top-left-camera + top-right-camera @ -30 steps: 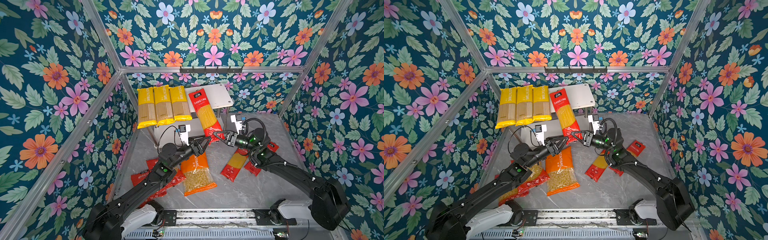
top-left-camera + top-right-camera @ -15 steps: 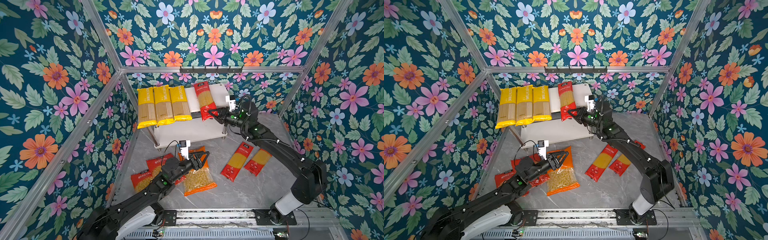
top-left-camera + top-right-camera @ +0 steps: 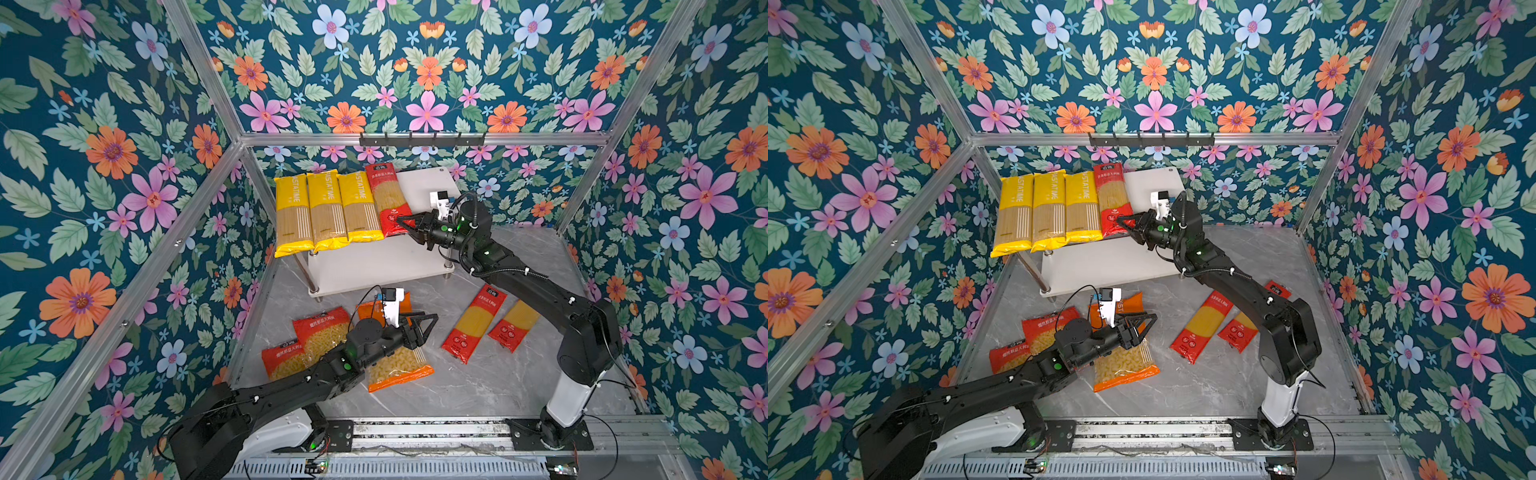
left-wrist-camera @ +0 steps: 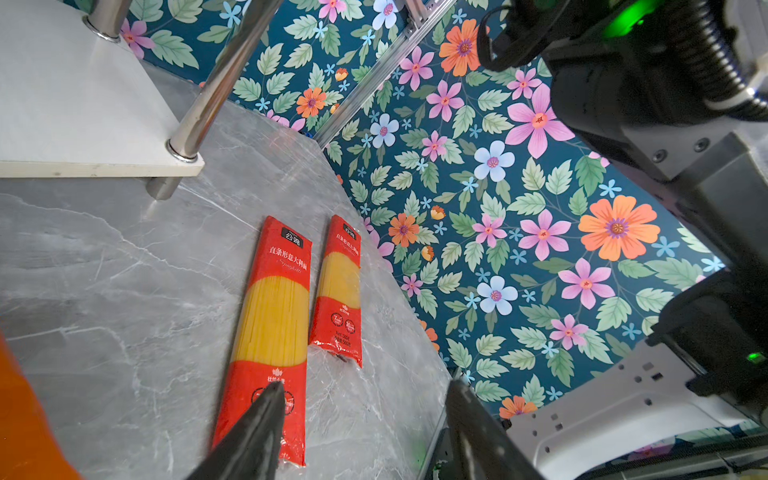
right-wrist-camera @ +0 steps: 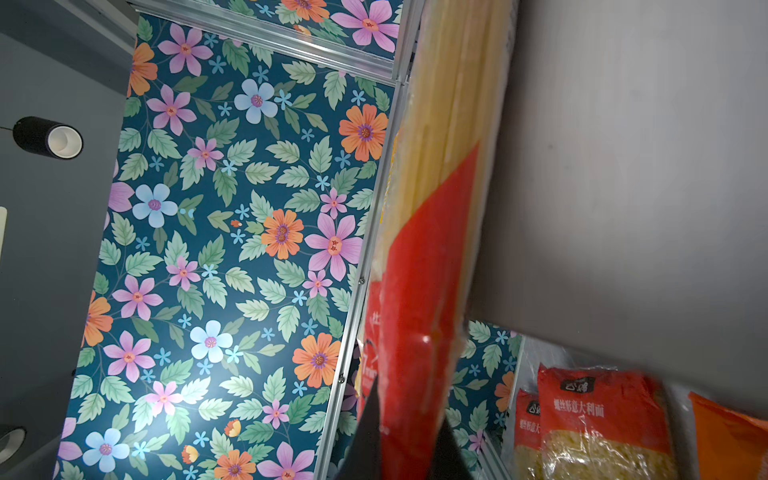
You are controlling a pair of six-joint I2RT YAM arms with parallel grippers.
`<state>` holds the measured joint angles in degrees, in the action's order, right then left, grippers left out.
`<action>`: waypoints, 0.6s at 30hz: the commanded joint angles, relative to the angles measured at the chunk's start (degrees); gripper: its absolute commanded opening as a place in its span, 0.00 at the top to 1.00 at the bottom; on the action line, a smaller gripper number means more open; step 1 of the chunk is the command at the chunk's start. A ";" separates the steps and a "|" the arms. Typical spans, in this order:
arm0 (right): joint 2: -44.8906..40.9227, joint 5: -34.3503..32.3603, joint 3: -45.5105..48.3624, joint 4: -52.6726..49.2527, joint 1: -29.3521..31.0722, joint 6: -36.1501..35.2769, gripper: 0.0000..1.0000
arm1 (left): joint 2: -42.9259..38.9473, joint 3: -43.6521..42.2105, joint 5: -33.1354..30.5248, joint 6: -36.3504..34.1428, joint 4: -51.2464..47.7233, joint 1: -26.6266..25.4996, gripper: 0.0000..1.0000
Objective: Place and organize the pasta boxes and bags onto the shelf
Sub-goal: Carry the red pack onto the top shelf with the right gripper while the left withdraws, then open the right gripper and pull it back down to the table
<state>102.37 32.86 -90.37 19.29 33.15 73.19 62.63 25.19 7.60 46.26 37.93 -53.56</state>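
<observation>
On the shelf (image 3: pixel 424 183) top board, left to right: three yellow spaghetti packs (image 3: pixel 326 212) side by side and touching, then one long red spaghetti pack (image 3: pixel 388 195) just beside the third. Near ends of the yellow ones out past the board's front edge. Same row in both top views. On the back wall above the shelf: black hook rail (image 3: pixel 422 139).

At the red pack's near end: right fingers (image 3: pixel 411 222), together, clamped on the red printed film. Reaches in from the right, across the shelf's front corner. In the right wrist view: film pinched between two black tips (image 5: pixel 368 440), pack (image 5: pixel 428 270) running away along the white board (image 5: pixel 623 166). Flat on the board or partly lifted: cannot tell.

On the grey marble desk (image 3: pixel 478 386), in front of the shelf: orange curly-pasta pack (image 3: pixel 395 365) in the middle; two short red curly-pasta packs (image 3: pixel 322 332) left of it, touching each other; two more long red spaghetti packs (image 3: pixel 476 322) right of it, side by side, slanted, the right one partly hidden under the right arm.

Well above the orange pack's right edge, about midway along: left fingers (image 3: pixel 430 319), apart, nothing between them. Points toward the two long red packs. Left wrist view: both tips (image 4: pixel 257 432) spread wide, nearer long red pack (image 4: pixel 270 324) lined up with one tip, second one (image 4: pixel 338 291) just beside it, shelf leg (image 4: pixel 216 83) and lower board (image 4: pixel 75 104) beyond. Not touching the orange pack.
</observation>
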 commanded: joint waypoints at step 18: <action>-23.14 -0.29 23.49 -8.00 -2.14 -8.62 0.48 | 5.60 3.12 -4.47 -5.65 -2.92 -2.24 0.35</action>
<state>83.31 34.15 -70.65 17.69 31.38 70.06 65.98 27.40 4.84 43.07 35.88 -55.51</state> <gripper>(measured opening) 0.522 0.647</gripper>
